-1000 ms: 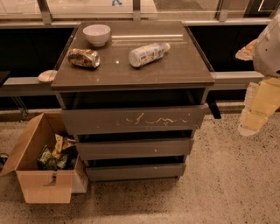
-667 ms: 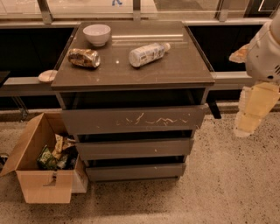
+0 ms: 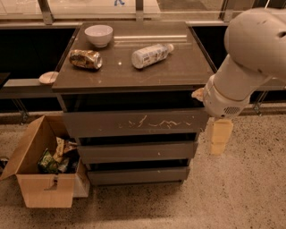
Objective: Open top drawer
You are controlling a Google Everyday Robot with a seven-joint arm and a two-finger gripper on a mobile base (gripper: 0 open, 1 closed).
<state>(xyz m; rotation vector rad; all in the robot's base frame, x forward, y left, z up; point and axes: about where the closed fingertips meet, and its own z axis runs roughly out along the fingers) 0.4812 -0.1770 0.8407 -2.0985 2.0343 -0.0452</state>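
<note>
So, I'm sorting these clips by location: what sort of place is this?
Probably an office or lab space, not a home: speckled hard floor, glazing behind, a cardboard box of snack packets beside the drawer unit. The pincer hangs just right of the top drawer.

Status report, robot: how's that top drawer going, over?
Gripper low at cabinet's right side, beside top drawer. Drawer looks shut. Cardboard box on floor left, off its path.

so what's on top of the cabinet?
A bowl, crumpled can, bottle lying on its side. The arm covers one front corner; gripper hangs beside the top drawer.
</note>
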